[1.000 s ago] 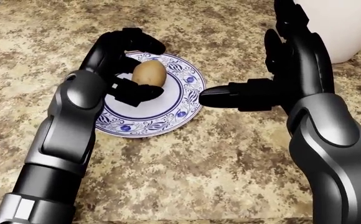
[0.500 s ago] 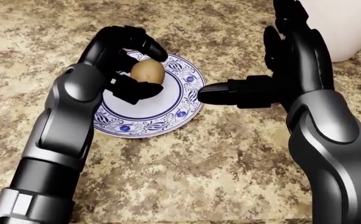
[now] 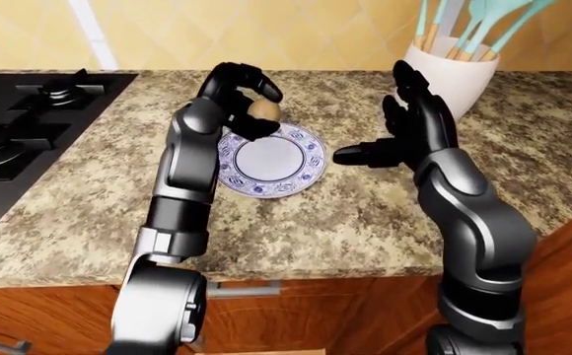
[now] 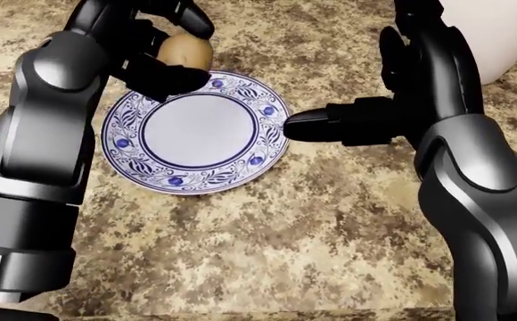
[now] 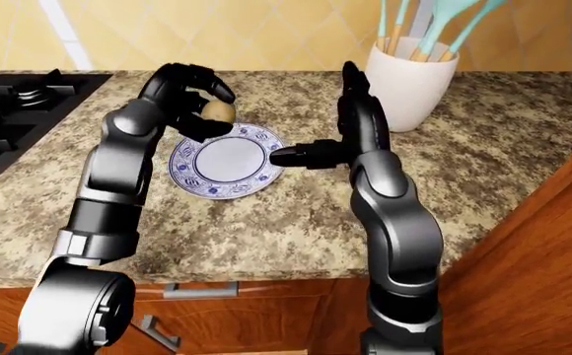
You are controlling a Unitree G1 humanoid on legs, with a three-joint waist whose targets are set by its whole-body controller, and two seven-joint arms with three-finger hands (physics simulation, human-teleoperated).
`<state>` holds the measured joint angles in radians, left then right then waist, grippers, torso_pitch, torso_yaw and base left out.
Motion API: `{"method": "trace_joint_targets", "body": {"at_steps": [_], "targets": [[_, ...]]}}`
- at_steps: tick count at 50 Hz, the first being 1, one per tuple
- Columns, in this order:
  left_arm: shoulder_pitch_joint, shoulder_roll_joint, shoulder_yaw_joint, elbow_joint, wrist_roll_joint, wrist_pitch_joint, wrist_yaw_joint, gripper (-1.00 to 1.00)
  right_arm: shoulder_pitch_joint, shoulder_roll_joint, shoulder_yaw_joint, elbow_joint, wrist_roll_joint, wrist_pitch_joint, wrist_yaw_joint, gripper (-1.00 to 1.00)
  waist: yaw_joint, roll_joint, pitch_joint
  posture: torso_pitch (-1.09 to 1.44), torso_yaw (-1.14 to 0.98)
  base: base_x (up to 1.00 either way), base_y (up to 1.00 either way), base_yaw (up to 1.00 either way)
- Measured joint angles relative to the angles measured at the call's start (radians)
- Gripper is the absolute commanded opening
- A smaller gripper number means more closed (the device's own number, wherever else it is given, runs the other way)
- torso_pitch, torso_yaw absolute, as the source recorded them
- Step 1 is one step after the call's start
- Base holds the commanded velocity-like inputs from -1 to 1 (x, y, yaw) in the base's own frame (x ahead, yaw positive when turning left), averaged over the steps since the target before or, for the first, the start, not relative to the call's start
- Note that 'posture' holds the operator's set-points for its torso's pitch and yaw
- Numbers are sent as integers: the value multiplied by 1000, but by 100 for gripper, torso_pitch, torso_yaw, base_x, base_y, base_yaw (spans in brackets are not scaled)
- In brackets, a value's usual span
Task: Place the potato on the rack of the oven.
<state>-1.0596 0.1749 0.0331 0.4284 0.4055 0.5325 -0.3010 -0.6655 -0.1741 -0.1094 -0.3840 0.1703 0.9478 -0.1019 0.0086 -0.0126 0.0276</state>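
My left hand (image 4: 165,47) is shut on the brown potato (image 4: 185,51) and holds it above the upper left rim of the blue-patterned white plate (image 4: 196,130). The potato also shows in the left-eye view (image 3: 263,110). The plate is bare and lies on the granite counter (image 4: 285,227). My right hand (image 4: 366,120) is open to the right of the plate, thumb pointing at its rim, fingers upright. No oven rack shows in any view.
A white utensil holder (image 3: 449,70) with teal spatulas stands on the counter at the upper right. A black gas stove (image 3: 20,126) lies at the left. Wooden cabinet fronts (image 5: 523,244) run below the counter edge.
My left hand has lifted the potato off the plate and moved it up and left. The plate now lies bare. My right hand has hardly moved.
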Motion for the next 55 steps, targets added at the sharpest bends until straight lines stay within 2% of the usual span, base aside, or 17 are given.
{"method": "trace_joint_targets", "body": {"at_steps": [1, 9, 23, 25, 28, 31, 34, 36, 38, 39, 46, 48, 49, 50, 52, 53, 55], "targets": [[-1, 4, 1, -6, -2, 6, -3, -29, -8, -3, -1, 5, -4, 10, 0, 100, 0, 0, 0, 0, 0, 0, 0, 0], [3, 20, 8, -6, -21, 19, 3, -32, -19, -1, -9, -5, -25, 49, -6, 100, 3, 0, 2, 0, 0, 0, 0, 0], [1, 20, 5, 4, -34, 17, 15, -30, 7, 11, -10, -5, -14, 39, -13, 100, 1, 3, 0, 0, 0, -2, 0, 0], [7, 21, 5, 12, -35, 17, 15, -30, 10, 13, -6, 0, -13, 37, -13, 100, 1, 4, -11, 0, 0, -7, 0, 0], [3, 27, 10, 10, -33, 25, 16, -31, 6, 16, -3, -3, -10, 32, -12, 100, -1, -2, -23, 0, 0, -15, 0, 0], [-5, 29, 16, 1, -31, 19, 24, -26, 7, 19, -2, -12, -5, 26, -13, 100, -2, -14, -21, 0, 0, -16, 0, 0], [-11, 22, 8, 5, -33, 16, 26, -27, 10, 12, -10, -9, -4, 33, -17, 100, -11, -6, -17, 0, 0, -17, 0, 0], [-16, 13, -5, 16, -38, 13, 22, -28, 12, 7, -22, 2, -9, 39, -22, 100, -20, -17, -9, 0, 0, -16, 0, 0], [-17, 9, -12, 21, -43, 10, 17, -29, 8, 5, -28, 7, -13, 46, -27, 100, -26, -31, -13, 0, 0, -16, 0, 0], [-16, 10, -11, 21, -44, 10, 16, -29, 4, 5, -26, 6, -13, 46, -28, 100, -24, -30, -16, 0, 0, -16, 0, 0], [-14, 18, 4, -2, -38, 11, 25, -31, -4, 8, -11, -7, -4, 31, -23, 100, -5, 26, -8, 0, 0, -16, 0, 0], [-13, 17, 2, 1, -39, 10, 25, -32, 1, 9, -10, -8, -5, 34, -25, 100, -4, 57, -12, 0, 0, -16, 1, 0], [-14, 19, 3, 3, -40, 12, 25, -32, -2, 10, -9, -8, -6, 34, -25, 100, -1, 81, -19, 0, 0, -16, 1, 0], [-6, 23, 6, 2, -40, 11, 25, -32, 4, 18, -3, -7, -6, 30, -25, 100, 10, 73, -15, 0, 0, -16, 2, 0], [7, 26, 12, 9, -38, 20, 26, -33, 13, 22, 9, 1, -2, 36, -21, 100, 10, 79, -17, 0, 0, -16, 1, 0], [8, 27, 14, 14, -36, 24, 27, -33, 15, 22, 11, 5, 0, 39, -19, 100, 8, 76, -21, 0, 0, -16, 2, 0], [6, 27, 13, 16, -36, 26, 28, -33, 14, 21, 8, 8, 0, 41, -18, 100, 4, 56, -22, 0, 0, -16, 1, 0]]}}
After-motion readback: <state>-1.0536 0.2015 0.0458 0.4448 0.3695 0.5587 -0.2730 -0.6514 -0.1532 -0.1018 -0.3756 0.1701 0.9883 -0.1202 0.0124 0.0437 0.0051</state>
